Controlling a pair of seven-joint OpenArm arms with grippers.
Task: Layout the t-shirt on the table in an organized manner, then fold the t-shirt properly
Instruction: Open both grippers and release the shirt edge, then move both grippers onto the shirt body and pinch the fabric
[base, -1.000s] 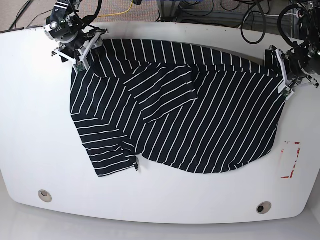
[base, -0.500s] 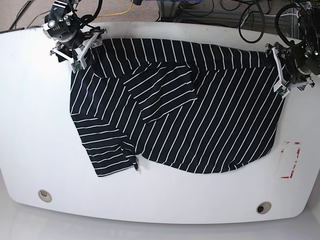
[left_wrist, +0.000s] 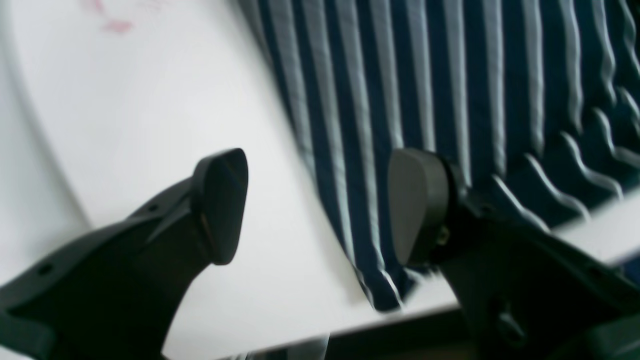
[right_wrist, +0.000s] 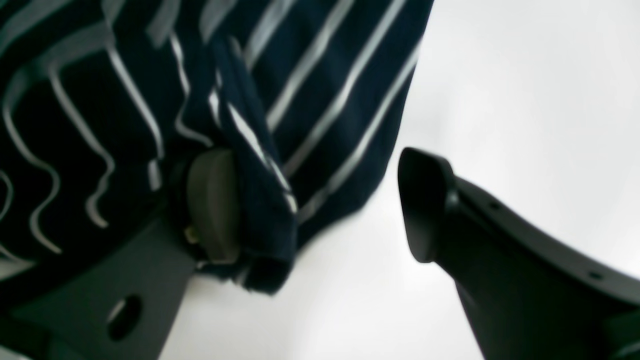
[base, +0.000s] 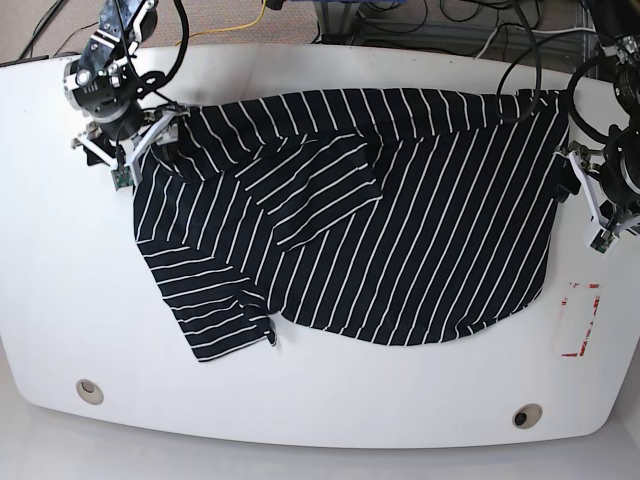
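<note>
The t-shirt (base: 380, 230) lies spread over the middle and far part of the white bench (base: 60, 290), black with thin white stripes running on a slant. It is not flat: one sleeve (base: 315, 185) is folded over onto the body near the centre, another flap of cloth (base: 215, 300) sticks out toward the near left, and the far edge is bunched and wavy.

In the base view the right gripper (base: 125, 150) sits at the shirt's far left corner. Its wrist camera shows the jaws standing wide apart, with one finger (right_wrist: 212, 205) pressed against a hanging fold of the cloth (right_wrist: 150, 100) and the other finger (right_wrist: 425, 205) over bare bench; nothing is pinched between them.

The left gripper (base: 590, 200) is at the shirt's right edge. Its jaws are also wide: one finger (left_wrist: 417, 205) lies over the striped edge (left_wrist: 425, 90), the other (left_wrist: 222, 200) over the bench surface, holding nothing.

Nearer on the bench are a red rectangular mark (base: 580, 320) just beyond the shirt's right hem, and two small round metal holes (base: 90, 390) (base: 527, 415) along the near edge. Cables (base: 440, 15) lie beyond the far edge.
</note>
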